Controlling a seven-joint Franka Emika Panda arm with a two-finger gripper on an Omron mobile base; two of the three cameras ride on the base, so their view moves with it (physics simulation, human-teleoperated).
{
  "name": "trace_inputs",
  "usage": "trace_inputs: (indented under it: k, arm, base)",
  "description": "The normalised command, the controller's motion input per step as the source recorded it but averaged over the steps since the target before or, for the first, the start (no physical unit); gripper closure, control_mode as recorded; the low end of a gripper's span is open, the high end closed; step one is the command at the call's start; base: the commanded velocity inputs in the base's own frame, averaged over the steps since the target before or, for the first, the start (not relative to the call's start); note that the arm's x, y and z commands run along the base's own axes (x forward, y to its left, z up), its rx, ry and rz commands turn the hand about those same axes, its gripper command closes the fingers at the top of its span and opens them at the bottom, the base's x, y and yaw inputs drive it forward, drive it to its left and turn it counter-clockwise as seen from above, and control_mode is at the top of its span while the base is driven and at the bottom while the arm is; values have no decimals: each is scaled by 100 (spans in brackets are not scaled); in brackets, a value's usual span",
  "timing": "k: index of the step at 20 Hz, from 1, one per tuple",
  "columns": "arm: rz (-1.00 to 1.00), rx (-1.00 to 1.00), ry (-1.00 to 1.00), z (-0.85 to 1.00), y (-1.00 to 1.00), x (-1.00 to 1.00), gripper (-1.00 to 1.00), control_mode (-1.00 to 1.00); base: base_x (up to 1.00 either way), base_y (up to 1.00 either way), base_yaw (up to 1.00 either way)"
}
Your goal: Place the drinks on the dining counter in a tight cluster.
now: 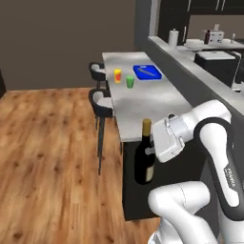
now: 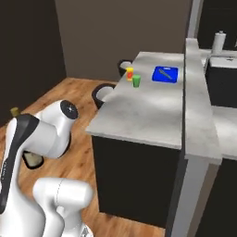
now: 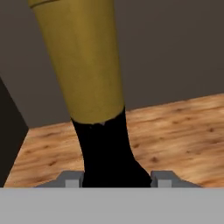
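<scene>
The claw (image 3: 116, 178) is clamped on the dark wine bottle (image 1: 145, 159) at the base of its gold neck, one finger (image 3: 71, 178) on each side. The bottle hangs upright in the air, just off the near end of the marble table (image 1: 143, 100), over the wooden floor (image 1: 47, 157).

A long marble counter (image 2: 148, 109) carries a blue tray (image 2: 165, 74), a green cup (image 2: 136, 81) and a yellow cup (image 2: 130, 73) (just beside each other); black stools (image 2: 102, 95) line its left edge.
</scene>
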Motion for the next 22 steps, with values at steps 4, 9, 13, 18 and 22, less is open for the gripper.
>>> trace_inputs:
  k: [4, 9, 13, 18, 22]
  arm:
    - [0, 0, 0, 0, 0, 0, 100, 100]
    - [0, 0, 0, 0, 0, 0, 100, 100]
    - [0, 0, 0, 0, 0, 0, 100, 100]
    - [0, 0, 0, 0, 0, 0, 100, 100]
    - [0, 0, 0, 0, 0, 0, 100, 100]
  base:
    - [81, 69, -68]
    - [72, 66, -70]
    - [68, 67, -69]
    - [48, 72, -66]
    - [-1, 100, -44]
